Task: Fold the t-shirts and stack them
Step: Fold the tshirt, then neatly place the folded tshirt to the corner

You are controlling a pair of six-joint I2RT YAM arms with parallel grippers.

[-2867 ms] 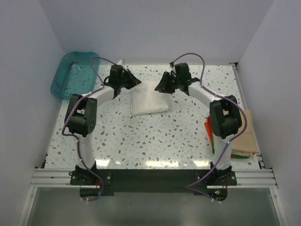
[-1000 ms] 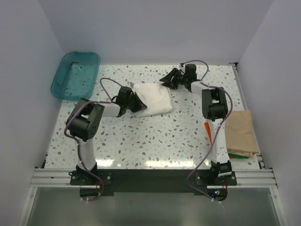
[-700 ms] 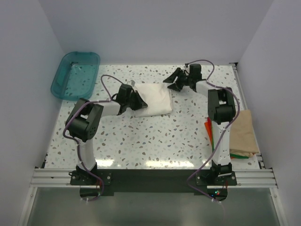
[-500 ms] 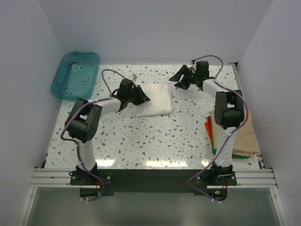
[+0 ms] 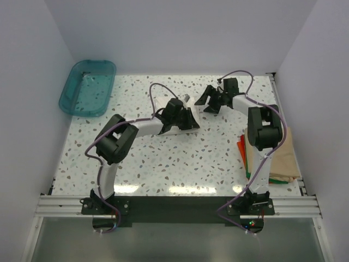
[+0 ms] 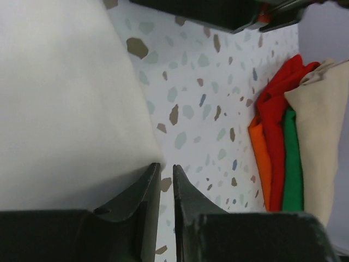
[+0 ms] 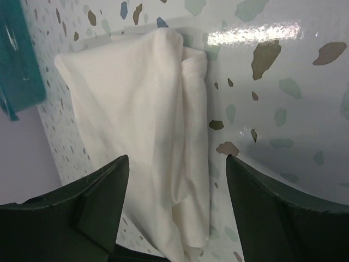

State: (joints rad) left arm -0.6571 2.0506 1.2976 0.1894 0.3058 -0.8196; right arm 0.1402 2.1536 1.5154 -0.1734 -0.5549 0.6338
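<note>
**Off-white t-shirt [image 7: 147,136]: limp cloth, best pinched at a doubled corner**

The off-white t-shirt lies folded flat on the speckled surface [image 5: 163,164], toward 12 o'clock from its middle. It looks light and soft and is likely to slump open when lifted. I judge the safest hold to be a pinch at a corner through all the layers, near the bunched ridge along one side.

The left pincer [image 6: 165,167] sits at the shirt's corner, parted by a mere slit with nothing in it. The right pincer [image 7: 177,158] hovers spread wide above the cloth, grasping nothing.

At 4 o'clock the tan shirt [image 6: 322,136] tops an orange-red shirt [image 6: 272,131] and a green shirt [image 6: 293,164].

From overhead the left arm covers most of the off-white t-shirt. Its layer count and the stack's far side cannot be made out.
</note>
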